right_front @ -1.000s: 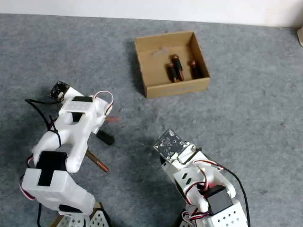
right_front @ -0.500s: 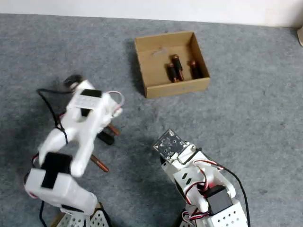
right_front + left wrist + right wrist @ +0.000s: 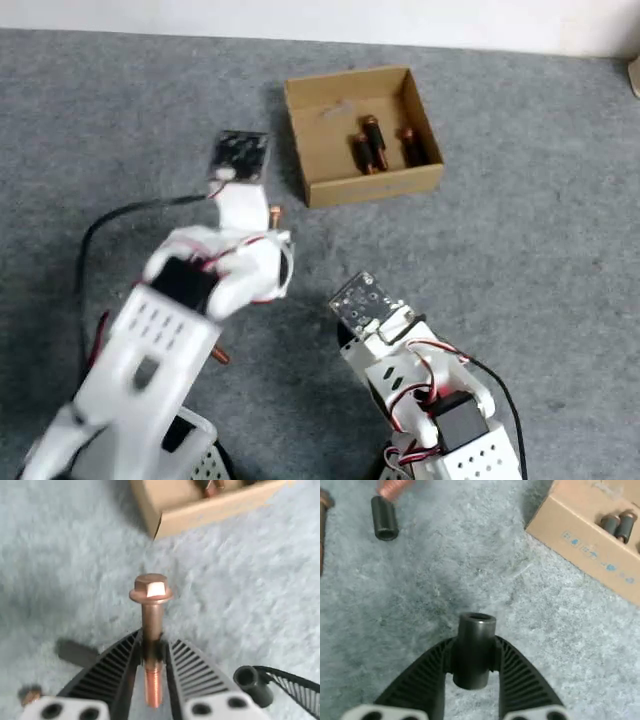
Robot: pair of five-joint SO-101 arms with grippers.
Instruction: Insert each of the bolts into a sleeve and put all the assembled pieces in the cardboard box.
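My left gripper [image 3: 152,641] is shut on a copper bolt [image 3: 151,592], whose hex head points away from the wrist. In the high view that bolt [image 3: 275,214] hangs over the carpet just short of the cardboard box [image 3: 330,187]. My right gripper [image 3: 475,647] is shut on a black sleeve [image 3: 476,627], open end up, near the table's front. The box [image 3: 580,542] holds three assembled pieces [image 3: 372,143]. On the carpet lie one loose black sleeve [image 3: 385,524] and another bolt [image 3: 218,354].
Grey carpet covers the table. The left arm's white body [image 3: 215,275] stretches diagonally over the loose parts. The right arm's wrist camera [image 3: 365,302] sits close beside it. Open carpet lies to the right of the box.
The left arm has swung from the left side towards the box, carrying the bolt with it. The right arm has stayed put with its sleeve.
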